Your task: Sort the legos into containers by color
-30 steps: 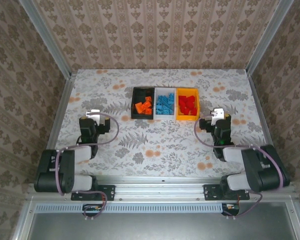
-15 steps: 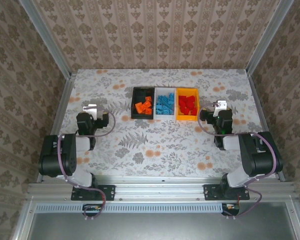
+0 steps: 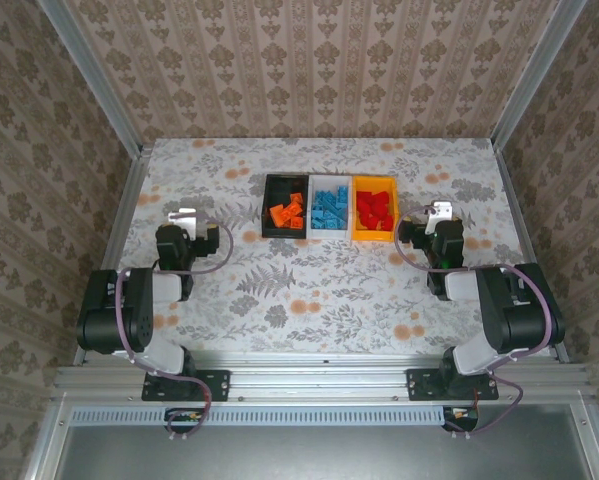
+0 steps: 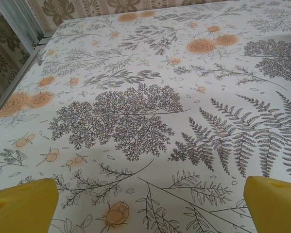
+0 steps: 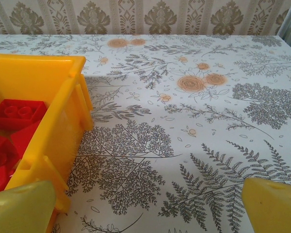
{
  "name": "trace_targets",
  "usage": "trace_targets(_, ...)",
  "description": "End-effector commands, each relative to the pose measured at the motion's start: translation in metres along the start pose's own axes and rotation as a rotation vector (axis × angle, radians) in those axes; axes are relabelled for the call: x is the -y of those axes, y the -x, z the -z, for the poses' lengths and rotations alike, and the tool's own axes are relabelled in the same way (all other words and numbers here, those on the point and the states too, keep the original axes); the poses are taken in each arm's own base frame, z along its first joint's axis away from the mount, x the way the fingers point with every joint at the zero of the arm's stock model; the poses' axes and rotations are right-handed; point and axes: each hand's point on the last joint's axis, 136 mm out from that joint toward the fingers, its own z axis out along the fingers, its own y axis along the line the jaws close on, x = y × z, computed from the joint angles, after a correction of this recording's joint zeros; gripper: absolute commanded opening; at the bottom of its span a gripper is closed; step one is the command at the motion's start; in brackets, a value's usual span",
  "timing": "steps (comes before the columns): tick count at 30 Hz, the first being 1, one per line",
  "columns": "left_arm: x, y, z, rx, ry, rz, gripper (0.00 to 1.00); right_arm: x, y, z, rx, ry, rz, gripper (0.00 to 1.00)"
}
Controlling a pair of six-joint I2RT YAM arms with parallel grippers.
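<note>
The left gripper [image 3: 183, 216] hung released, jaws spread wide and empty over the bare flowered tablecloth [image 4: 135, 121], with the row of bins well off to its right. The right gripper [image 3: 439, 211] was equally slack and empty, and the yellow-orange rectangular plastic bin [image 5: 38, 65] of red studded bricks [image 5: 16, 114] sat just ahead to its left. Further left stood the white plastic bin [image 3: 329, 180] of blue studded bricks [image 3: 329, 208], then the black plastic bin [image 3: 269, 215] of orange studded bricks [image 3: 287, 212].
</note>
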Motion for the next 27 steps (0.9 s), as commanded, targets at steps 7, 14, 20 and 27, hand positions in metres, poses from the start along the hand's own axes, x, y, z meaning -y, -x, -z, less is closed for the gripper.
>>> trace_targets(7, -0.002, 0.006, 0.000, 0.013, 0.005, 0.007, 1.00, -0.005, -0.001, 0.001, -0.007, 0.024, -0.012, 1.00)
trace_targets(14, -0.002, 0.006, 0.000, 0.015, 0.002, 0.010, 1.00, -0.005, -0.001, 0.001, -0.006, 0.025, -0.013, 1.00)
trace_targets(20, -0.002, 0.006, 0.000, 0.015, 0.002, 0.010, 1.00, -0.005, -0.001, 0.001, -0.007, 0.025, -0.012, 1.00)
trace_targets(27, 0.009, 0.008, 0.001, 0.030, -0.079, -0.007, 1.00, -0.005, -0.002, 0.001, -0.009, 0.026, -0.012, 1.00)
